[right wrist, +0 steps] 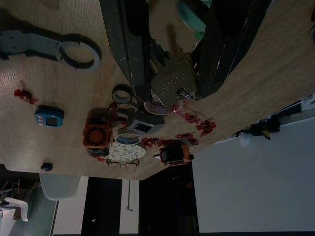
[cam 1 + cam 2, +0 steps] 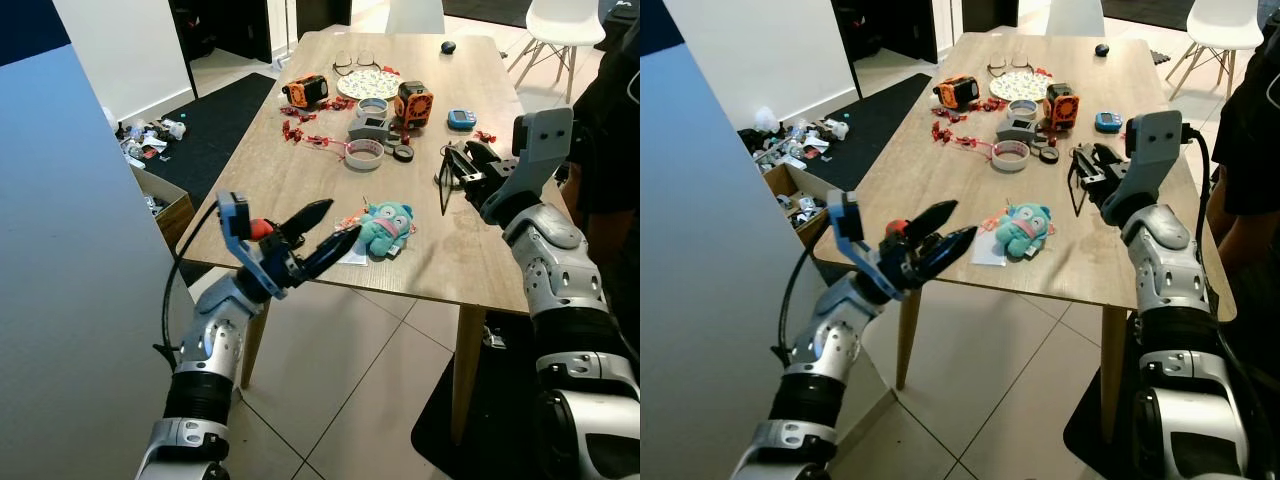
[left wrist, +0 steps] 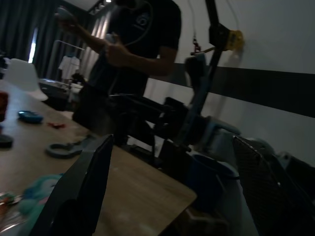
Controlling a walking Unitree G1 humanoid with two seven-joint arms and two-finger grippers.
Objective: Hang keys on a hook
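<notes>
Near half of the pale wooden worktop [image 2: 300, 180] is mostly bare on my left side; I see open room there for an end effector to pass. The teal plush toy [image 2: 386, 226] lies near the front edge, between the two arms. Mid-worktop is crowded: rolls of tape [image 2: 364, 153], two orange-and-black boxes [image 2: 413, 103], scattered red bits [image 2: 305, 131]. A tall pale-blue panel [image 2: 60, 250] walls off my left. A person in dark clothes [image 2: 605, 110] stands close at my right.

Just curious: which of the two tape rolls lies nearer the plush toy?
The pink-rimmed tape roll, toward the teal plush toy; the grey roll sits farther back, beside the patterned plate.
</notes>
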